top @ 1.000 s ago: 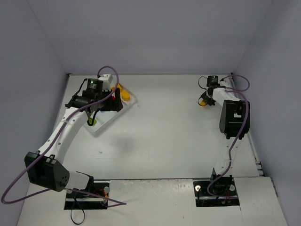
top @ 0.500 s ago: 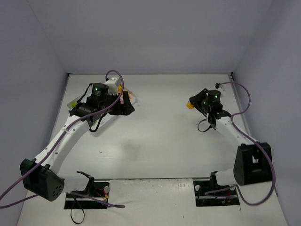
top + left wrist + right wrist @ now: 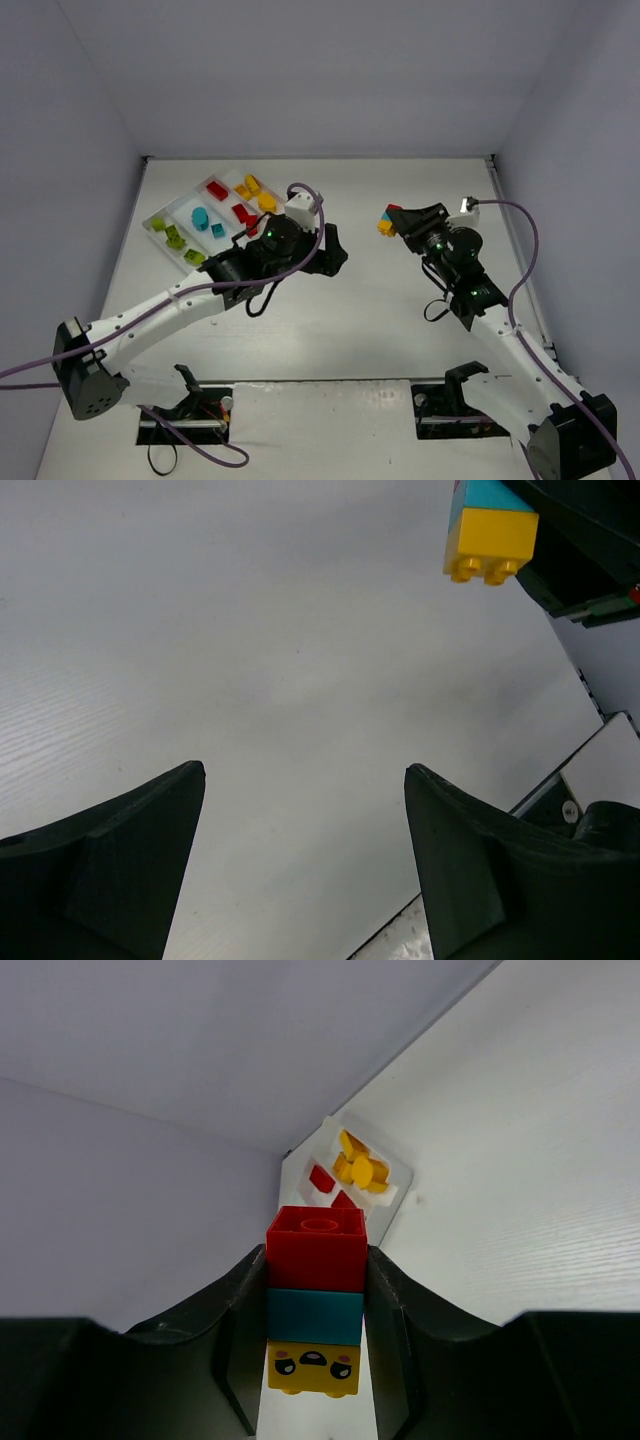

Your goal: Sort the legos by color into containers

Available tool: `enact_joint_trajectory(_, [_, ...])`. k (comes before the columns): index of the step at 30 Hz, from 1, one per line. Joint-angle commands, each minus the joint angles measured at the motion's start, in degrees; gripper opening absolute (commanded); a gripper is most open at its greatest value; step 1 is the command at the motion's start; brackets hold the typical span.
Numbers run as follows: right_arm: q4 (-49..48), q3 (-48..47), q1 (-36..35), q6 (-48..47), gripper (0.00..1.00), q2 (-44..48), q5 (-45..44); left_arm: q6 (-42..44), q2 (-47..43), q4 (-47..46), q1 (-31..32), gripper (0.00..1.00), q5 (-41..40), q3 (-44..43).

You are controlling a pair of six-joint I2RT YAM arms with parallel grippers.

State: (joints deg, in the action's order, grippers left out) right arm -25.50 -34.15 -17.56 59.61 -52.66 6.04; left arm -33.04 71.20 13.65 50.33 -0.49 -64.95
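The left gripper [image 3: 305, 772] (fingers [image 3: 120, 870] spread far apart) hangs over the white table [image 3: 250, 630], below and left of the lego stack [image 3: 486, 525], yellow under teal.

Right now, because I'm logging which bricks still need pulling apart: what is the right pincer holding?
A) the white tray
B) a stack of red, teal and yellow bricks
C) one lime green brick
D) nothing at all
B: in the right wrist view, the right pincer is shut on a stack of red, teal and yellow bricks, its fingers pressed against the stack's sides.
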Motion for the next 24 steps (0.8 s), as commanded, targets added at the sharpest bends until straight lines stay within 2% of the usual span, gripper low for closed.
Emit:
enact_joint_trajectory(1, [-3.08,-0.56,-1.86,5.16,0.00,1.77,-0.86,-0.10,3.41,-7.93,2.84,0.74,-9.51,-5.10])
enact_joint_trajectory(8, [-1.49,-1.00,-3.36,8.76,0.00,3.01,-3.05,-2.47,6.67,-15.93,4.52,0.74,-12.16,-6.59])
enact_joint_trajectory(14, [-0.26,-3.11,-3.71,9.47,0.01,1.08,-2.88,-1.68,7.90,-22.16,5.48,0.74,-10.06,-6.77])
enact_joint_trajectory(24, [-1.40,-3.20,-4.50,9.73,0.02,-1.30,-2.18,-1.86,12.55,-24.11,5.48,0.74,-5.66,-9.23])
